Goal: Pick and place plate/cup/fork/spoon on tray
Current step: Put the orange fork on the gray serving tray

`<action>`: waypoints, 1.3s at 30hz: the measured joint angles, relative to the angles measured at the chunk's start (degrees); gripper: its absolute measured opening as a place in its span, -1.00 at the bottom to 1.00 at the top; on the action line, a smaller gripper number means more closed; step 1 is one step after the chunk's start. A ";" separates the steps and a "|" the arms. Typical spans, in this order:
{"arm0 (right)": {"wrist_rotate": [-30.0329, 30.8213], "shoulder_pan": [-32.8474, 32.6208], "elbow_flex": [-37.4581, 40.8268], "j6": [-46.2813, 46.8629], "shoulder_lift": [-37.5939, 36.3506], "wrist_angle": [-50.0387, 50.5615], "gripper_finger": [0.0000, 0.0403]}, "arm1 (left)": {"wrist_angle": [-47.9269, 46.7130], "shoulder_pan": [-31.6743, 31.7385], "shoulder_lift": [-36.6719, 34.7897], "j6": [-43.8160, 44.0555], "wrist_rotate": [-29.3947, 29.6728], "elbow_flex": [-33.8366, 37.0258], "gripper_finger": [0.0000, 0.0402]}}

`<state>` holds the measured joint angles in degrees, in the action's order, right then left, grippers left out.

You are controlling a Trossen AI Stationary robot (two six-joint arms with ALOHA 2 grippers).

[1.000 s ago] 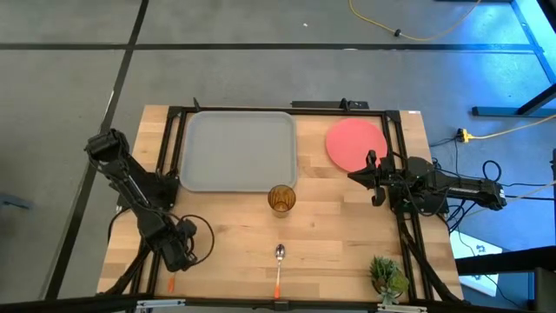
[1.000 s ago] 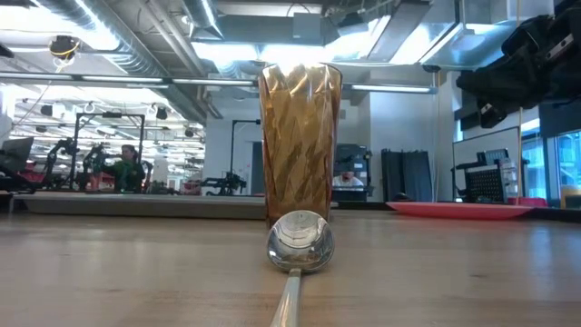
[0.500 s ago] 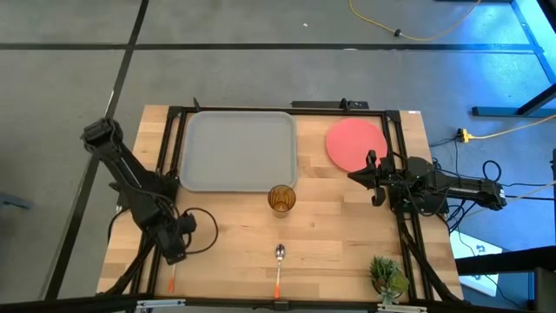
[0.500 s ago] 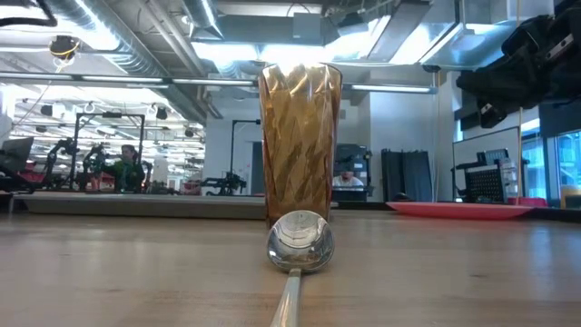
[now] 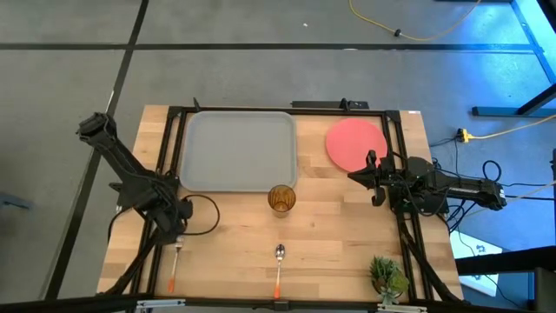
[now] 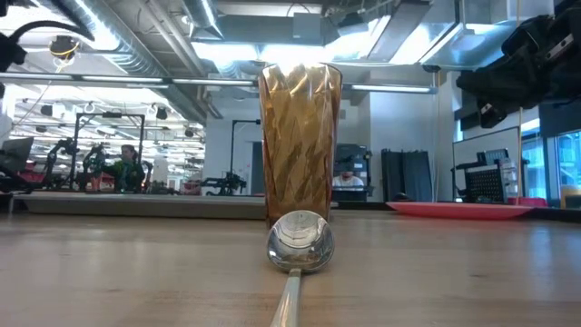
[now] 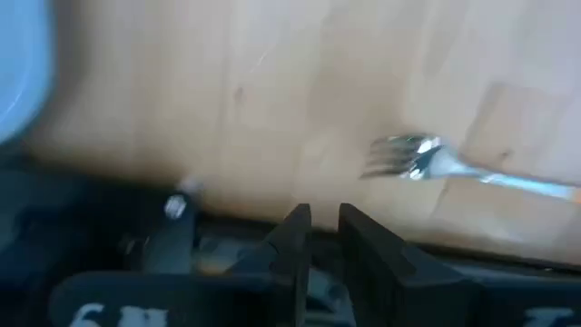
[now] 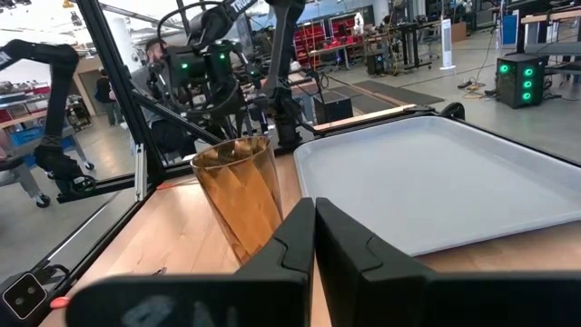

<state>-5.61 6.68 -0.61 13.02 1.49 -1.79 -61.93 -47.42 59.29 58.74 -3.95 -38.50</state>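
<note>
The tray (image 5: 236,150) lies flat toward the desk's (image 5: 330,226) far edge, left of centre, with nothing on it. The plate (image 5: 355,143) rests on the desk near the far right corner, well apart from the tray. The cup (image 5: 281,199) stands upright just off the tray's near right corner, close to the rim; whether it touches cannot be told. In the low view the cup (image 6: 300,141) rises directly behind the spoon's bowl (image 6: 300,242). The spoon (image 5: 279,266) lies near the desk's near edge at the middle, bowl toward the cup, orange handle toward the near edge. The fork (image 5: 174,265) lies near the near left corner, tines toward the far edge, handle toward the near edge.

The left gripper (image 5: 175,231) hangs just beyond the fork's tines, holding nothing; in its wrist view the 2 fingers (image 7: 289,238) stand close together with a narrow gap, and the fork (image 7: 436,164) lies clear of them. The right gripper (image 5: 372,179) waits at the desk's right edge, just near of the plate, its fingers (image 8: 295,238) pressed together on nothing, pointing toward the cup (image 8: 243,195) and tray (image 8: 436,182).

A small green plant (image 5: 387,276) sits at the near right corner.
</note>
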 joint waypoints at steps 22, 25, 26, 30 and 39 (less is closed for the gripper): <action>0.00 0.02 0.01 0.00 -0.01 0.01 -0.92 | 17.67 4.81 -6.56 -8.54 -7.60 12.43 -0.73; 0.00 0.02 0.00 0.00 -0.01 0.01 -0.92 | 17.85 4.81 -6.56 -9.20 -7.58 12.86 -0.73; 0.00 0.00 0.00 0.00 -0.01 0.01 -0.92 | 17.87 4.81 -6.56 -9.56 -7.53 12.89 -0.73; 0.00 0.02 0.01 0.00 -0.01 0.01 -0.92 | 17.88 4.81 -6.56 -9.84 -6.90 12.89 -0.73; 0.00 0.02 0.01 0.00 0.01 0.01 -0.92 | 17.88 4.76 -6.56 -9.86 -6.22 12.89 -0.73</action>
<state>-5.61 6.70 -0.60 13.02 1.50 -1.78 -44.05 -42.65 52.73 48.88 -10.17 -25.61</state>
